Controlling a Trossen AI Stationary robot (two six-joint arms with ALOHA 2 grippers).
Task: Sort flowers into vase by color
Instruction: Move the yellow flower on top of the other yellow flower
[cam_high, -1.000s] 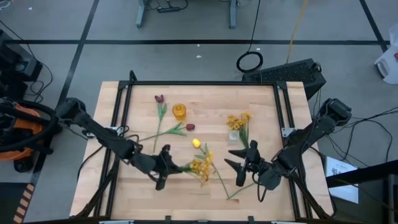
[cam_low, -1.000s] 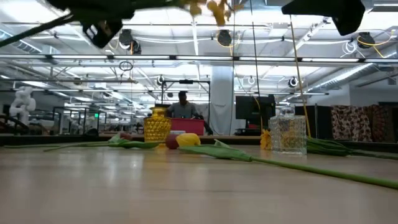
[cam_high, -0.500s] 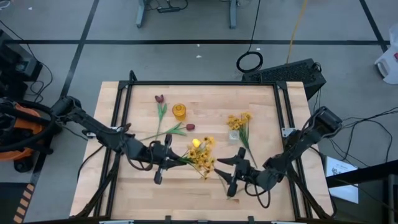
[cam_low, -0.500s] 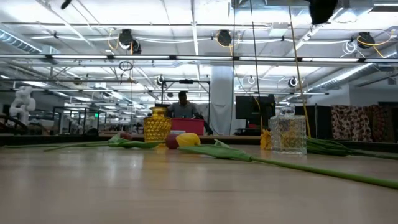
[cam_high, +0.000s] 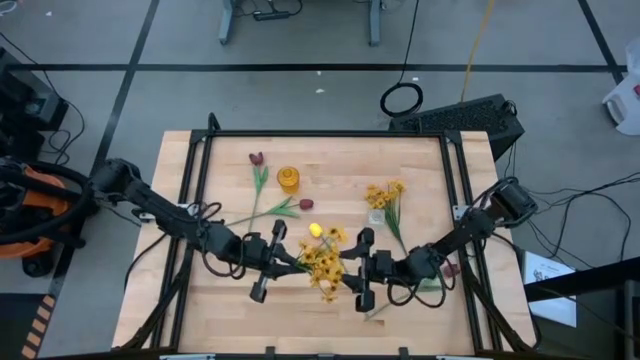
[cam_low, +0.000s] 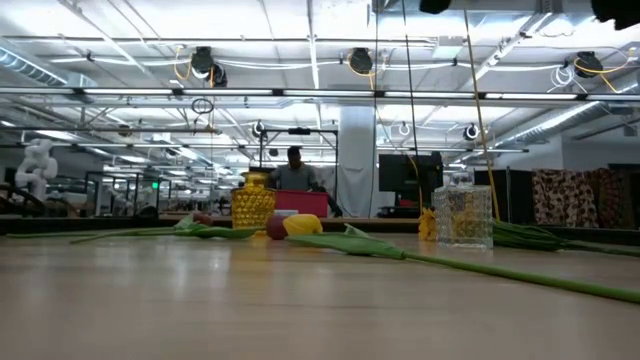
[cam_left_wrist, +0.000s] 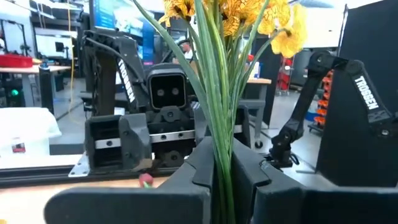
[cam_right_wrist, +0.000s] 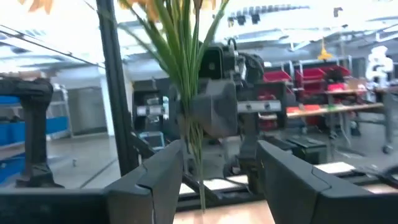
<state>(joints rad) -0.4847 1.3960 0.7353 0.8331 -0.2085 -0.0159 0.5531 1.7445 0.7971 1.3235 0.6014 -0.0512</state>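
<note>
On the table I count three dark-red tulips (cam_high: 256, 158) (cam_high: 305, 204), one yellow tulip (cam_high: 315, 230), two sprays of small yellow blossoms (cam_high: 322, 262) (cam_high: 384, 192), one yellow vase (cam_high: 288, 180) and one clear vase (cam_low: 463, 215).

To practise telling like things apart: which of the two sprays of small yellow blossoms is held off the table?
The spray between the two grippers: the left gripper is shut on its stems. The other spray lies beside the clear vase.

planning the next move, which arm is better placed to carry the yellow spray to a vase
Left, probably. The left gripper is shut on the yellow spray; the right gripper is open facing it, holding nothing.
</note>
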